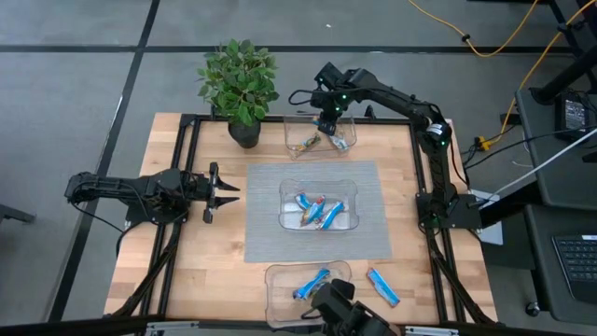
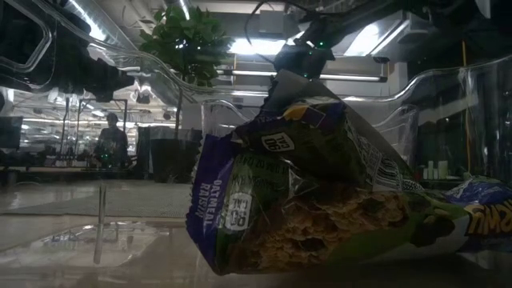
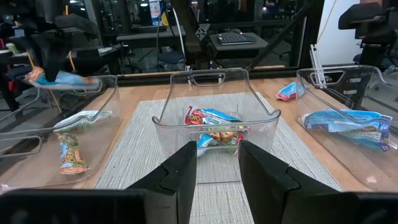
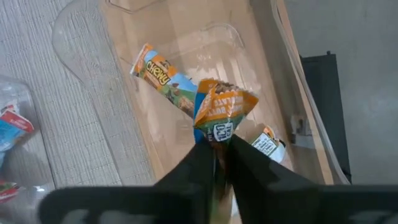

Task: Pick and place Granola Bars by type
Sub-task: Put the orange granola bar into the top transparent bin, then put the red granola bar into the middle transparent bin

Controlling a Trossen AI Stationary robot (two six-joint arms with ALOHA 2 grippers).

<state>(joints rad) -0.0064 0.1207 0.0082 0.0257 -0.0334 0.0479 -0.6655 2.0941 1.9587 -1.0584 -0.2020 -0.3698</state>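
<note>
A potted plant (image 1: 240, 82) stood at the wooden table's (image 1: 187, 280) far edge. A grey mat (image 1: 266, 238) lay mid-table under one clear bin (image 1: 317, 184); a person (image 2: 111, 142), possibly standing, showed dimly beyond.

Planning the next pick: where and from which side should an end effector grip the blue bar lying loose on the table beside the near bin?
Grip the loose blue bar across its narrow width at mid-length, coming straight down. It lies flat and diagonal on the bare table, clear of the near bin, so turn the fingers square to its long axis.
</note>
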